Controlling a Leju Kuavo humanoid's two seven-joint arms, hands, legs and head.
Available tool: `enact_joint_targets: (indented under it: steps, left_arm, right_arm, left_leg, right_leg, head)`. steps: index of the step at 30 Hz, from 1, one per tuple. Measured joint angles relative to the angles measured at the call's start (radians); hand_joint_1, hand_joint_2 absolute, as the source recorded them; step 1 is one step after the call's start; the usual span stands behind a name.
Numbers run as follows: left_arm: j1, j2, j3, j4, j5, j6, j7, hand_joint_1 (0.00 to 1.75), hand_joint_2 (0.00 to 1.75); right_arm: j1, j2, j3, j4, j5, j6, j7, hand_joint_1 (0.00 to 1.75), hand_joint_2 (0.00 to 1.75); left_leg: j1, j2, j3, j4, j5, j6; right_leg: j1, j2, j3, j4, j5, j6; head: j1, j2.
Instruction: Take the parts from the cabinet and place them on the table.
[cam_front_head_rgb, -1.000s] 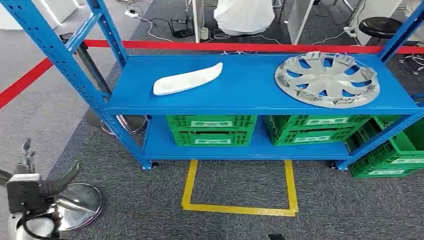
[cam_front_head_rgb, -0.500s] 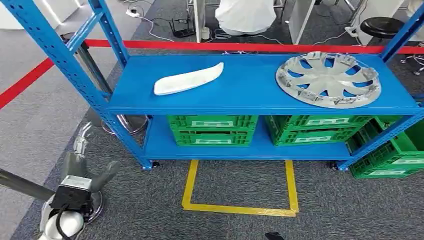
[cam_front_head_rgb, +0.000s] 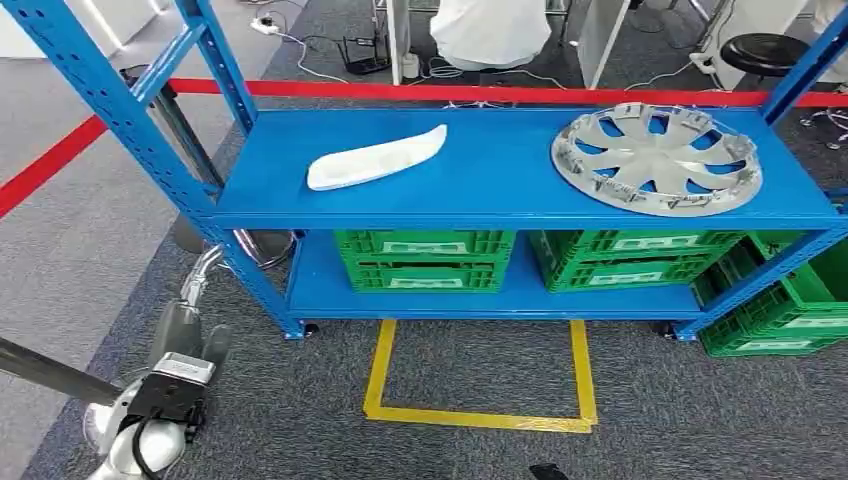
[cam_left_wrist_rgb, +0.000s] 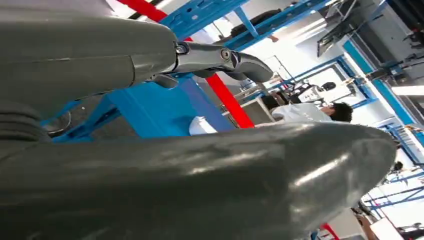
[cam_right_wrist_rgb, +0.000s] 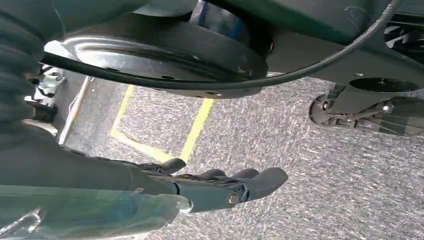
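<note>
Left robot hand raised by the rack's corner post — both parts on the shelf, untouched.

The left robot hand (cam_front_head_rgb: 185, 335) is held well above the floor with its fingers loosely spread and nothing in them. The white curved part (cam_front_head_rgb: 376, 158) lies ahead and to the right of it on the blue shelf (cam_front_head_rgb: 500, 185), long axis slanting from front-left to back-right. The silver wheel cover (cam_front_head_rgb: 655, 158) rests well apart at the shelf's right end. The right robot hand (cam_right_wrist_rgb: 220, 187) hangs over grey carpet beside yellow floor tape (cam_front_head_rgb: 478, 418), fingers extended and empty — I'd judge the left nearer the white part. Green crates (cam_front_head_rgb: 423, 260) fill the lower shelf; red tape (cam_front_head_rgb: 500, 94) crosses the floor behind, where a person sits.
</note>
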Motion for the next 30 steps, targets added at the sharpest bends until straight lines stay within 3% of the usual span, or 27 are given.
enact_joint_targets:
  steps: [3, 4, 7, 8, 10, 12, 13, 14, 15, 17, 18, 19, 20, 23, 24, 25, 27, 28, 29, 30]
  left_arm:
    - [-0.001, 0.000, 0.000, 0.001, 0.000, 0.000, 0.000, 0.00, 0.00]
    - [-0.002, 0.001, 0.000, 0.001, 0.000, 0.001, 0.001, 0.00, 0.00]
    - [-0.008, 0.002, 0.000, 0.001, 0.003, 0.011, 0.008, 0.00, 0.00]
    - [-0.008, -0.002, 0.000, 0.001, 0.005, 0.014, 0.011, 0.00, 0.00]
    - [-0.013, -0.001, 0.001, 0.001, 0.011, 0.023, 0.018, 0.00, 0.00]
    - [-0.011, -0.002, 0.003, 0.002, 0.026, 0.028, 0.030, 0.00, 0.00]
    - [-0.010, -0.003, 0.005, 0.003, 0.038, 0.029, 0.035, 0.00, 0.00]
    - [-0.010, -0.005, 0.008, 0.005, 0.045, 0.031, 0.037, 0.00, 0.00]
    - [-0.010, -0.007, 0.011, 0.006, 0.050, 0.032, 0.038, 0.00, 0.00]
    - [-0.010, -0.011, 0.019, 0.007, 0.055, 0.034, 0.042, 0.00, 0.00]
    - [-0.010, -0.010, 0.024, 0.007, 0.055, 0.035, 0.042, 0.00, 0.00]
    - [-0.011, -0.011, 0.028, 0.007, 0.055, 0.036, 0.043, 0.00, 0.00]
    - [-0.010, -0.011, 0.028, 0.007, 0.055, 0.036, 0.043, 0.00, 0.00]
    - [-0.011, -0.012, 0.030, 0.007, 0.055, 0.036, 0.043, 0.00, 0.00]
    - [-0.013, -0.014, 0.030, 0.007, 0.055, 0.036, 0.043, 0.00, 0.00]
    - [-0.016, -0.014, 0.030, 0.008, 0.055, 0.036, 0.043, 0.00, 0.00]
    - [-0.016, -0.014, 0.031, 0.008, 0.055, 0.036, 0.043, 0.00, 0.00]
    - [-0.016, -0.014, 0.031, 0.008, 0.055, 0.036, 0.043, 0.00, 0.00]
    - [-0.016, -0.014, 0.033, 0.008, 0.055, 0.036, 0.043, 0.00, 0.00]
    - [-0.016, -0.014, 0.035, 0.008, 0.055, 0.036, 0.043, 0.00, 0.00]
  right_arm:
    - [0.000, 0.000, 0.000, 0.000, 0.000, 0.000, 0.000, 0.00, 1.75]
    - [0.000, 0.000, 0.000, 0.000, 0.000, 0.000, 0.000, 0.00, 1.75]
    - [-0.004, 0.000, 0.000, 0.000, -0.002, -0.001, 0.000, 0.00, 1.75]
    - [-0.005, 0.000, 0.000, 0.000, -0.003, -0.003, 0.000, 0.00, 1.75]
    - [-0.008, 0.000, 0.000, 0.000, -0.005, -0.004, 0.000, 0.00, 1.75]
    - [-0.015, -0.001, 0.000, 0.000, -0.007, -0.006, -0.002, 0.00, 1.75]
    - [-0.016, -0.002, 0.000, 0.000, -0.008, -0.008, -0.002, 0.00, 1.75]
    - [-0.017, -0.003, 0.000, 0.000, -0.008, -0.008, -0.002, 0.00, 1.75]
    - [-0.018, -0.003, 0.000, 0.000, -0.005, -0.008, -0.002, 0.00, 1.75]
    - [-0.014, -0.003, 0.000, 0.001, -0.005, -0.008, 0.000, 0.00, 1.75]
    - [-0.013, 0.000, 0.000, 0.001, -0.005, -0.007, 0.000, 0.00, 1.75]
    - [-0.012, 0.002, 0.001, 0.001, -0.005, -0.007, 0.000, 0.00, 1.75]
    - [-0.011, 0.002, 0.001, 0.001, -0.005, -0.006, 0.000, 0.00, 1.75]
    - [-0.012, 0.002, 0.001, 0.001, -0.005, -0.006, 0.000, 0.00, 1.75]
    - [-0.011, 0.001, 0.001, 0.002, -0.005, -0.007, 0.000, 0.00, 1.75]
    - [-0.011, 0.001, 0.001, 0.002, -0.005, -0.007, 0.000, 0.00, 1.75]
    - [-0.009, 0.001, 0.002, 0.002, -0.003, -0.006, 0.000, 0.00, 1.75]
    - [-0.009, 0.001, 0.002, 0.003, -0.001, -0.004, 0.002, 0.00, 1.75]
    - [-0.009, 0.001, 0.003, 0.003, 0.002, -0.004, 0.004, 0.00, 1.75]
    - [-0.009, 0.001, 0.004, 0.004, 0.004, -0.004, 0.005, 0.00, 1.75]
  left_leg:
    - [0.000, 0.000, 0.000, 0.000, 0.000, 0.000]
    - [-0.004, 0.000, -0.002, 0.009, -0.004, 0.007]
    - [-0.005, 0.001, 0.003, -0.012, 0.002, 0.025]
    - [0.008, 0.005, 0.019, -0.037, 0.017, 0.024]
    - [0.010, 0.010, 0.029, -0.049, 0.020, 0.031]
    - [0.010, 0.014, 0.030, -0.048, 0.016, 0.030]
    - [0.012, 0.015, 0.031, -0.047, 0.013, 0.027]
    - [0.014, 0.014, 0.035, -0.046, 0.010, 0.023]
    - [0.018, 0.014, 0.040, -0.044, 0.005, 0.017]
    - [0.027, 0.010, 0.052, -0.031, -0.013, 0.000]
    - [0.024, 0.009, 0.047, -0.024, -0.021, -0.011]
    - [0.020, 0.008, 0.040, -0.010, -0.027, -0.018]
    - [0.019, 0.008, 0.038, -0.012, -0.025, -0.020]
    - [0.024, 0.013, 0.040, -0.015, -0.035, -0.032]
    - [0.022, 0.041, 0.030, 0.014, -0.049, -0.034]
    - [0.020, 0.054, -0.006, 0.083, -0.082, -0.035]
    - [0.020, 0.057, -0.106, 0.255, -0.146, -0.034]
    - [0.020, 0.057, -0.145, 0.310, -0.155, -0.033]
    - [0.020, 0.057, -0.161, 0.322, -0.139, -0.030]
    - [0.020, 0.057, -0.152, 0.286, -0.096, -0.025]
  right_leg:
    - [0.000, 0.000, 0.000, 0.000, 0.000, 0.000]
    - [-0.007, 0.001, 0.002, -0.008, 0.003, 0.006]
    - [-0.003, 0.003, 0.006, -0.021, 0.007, 0.018]
    - [-0.002, -0.002, 0.007, -0.016, 0.005, 0.017]
    - [0.001, -0.018, -0.037, 0.077, -0.052, 0.024]
    - [-0.005, -0.024, -0.121, 0.241, -0.121, 0.032]
    - [-0.006, -0.026, -0.146, 0.285, -0.127, 0.037]
    - [-0.008, -0.027, -0.144, 0.275, -0.107, 0.041]
    - [-0.011, -0.028, -0.116, 0.217, -0.065, 0.045]
    - [-0.024, -0.027, -0.019, 0.024, 0.035, 0.061]
    - [-0.024, -0.008, -0.008, 0.003, 0.007, 0.071]
    - [-0.025, -0.003, -0.005, -0.002, 0.010, 0.045]
    - [-0.024, -0.004, -0.012, 0.005, 0.008, 0.030]
    - [-0.021, -0.009, -0.012, 0.011, 0.002, 0.003]
    - [-0.020, -0.011, -0.007, 0.011, -0.002, -0.004]
    - [-0.019, -0.015, -0.006, 0.010, -0.004, -0.008]
    - [-0.016, -0.024, -0.004, 0.011, -0.009, -0.014]
    - [-0.015, -0.027, -0.002, 0.011, -0.014, -0.016]
    - [-0.015, -0.028, 0.003, 0.011, -0.019, -0.015]
    - [-0.014, -0.031, 0.012, 0.010, -0.025, -0.013]
  head:
    - [0.000, 0.000]
    - [0.000, 0.000]
    - [-0.001, 0.000]
    - [-0.001, 0.000]
    - [0.010, 0.000]
    - [0.011, 0.000]
    - [0.012, 0.000]
    - [0.012, 0.000]
    - [0.012, 0.000]
    - [0.012, 0.000]
    - [0.018, 0.000]
    - [0.027, 0.000]
    - [0.014, 0.000]
    - [0.009, 0.000]
    - [0.006, 0.000]
    - [0.002, 0.000]
    - [0.001, 0.000]
    - [0.000, 0.000]
    - [0.001, 0.000]
    - [0.000, 0.000]
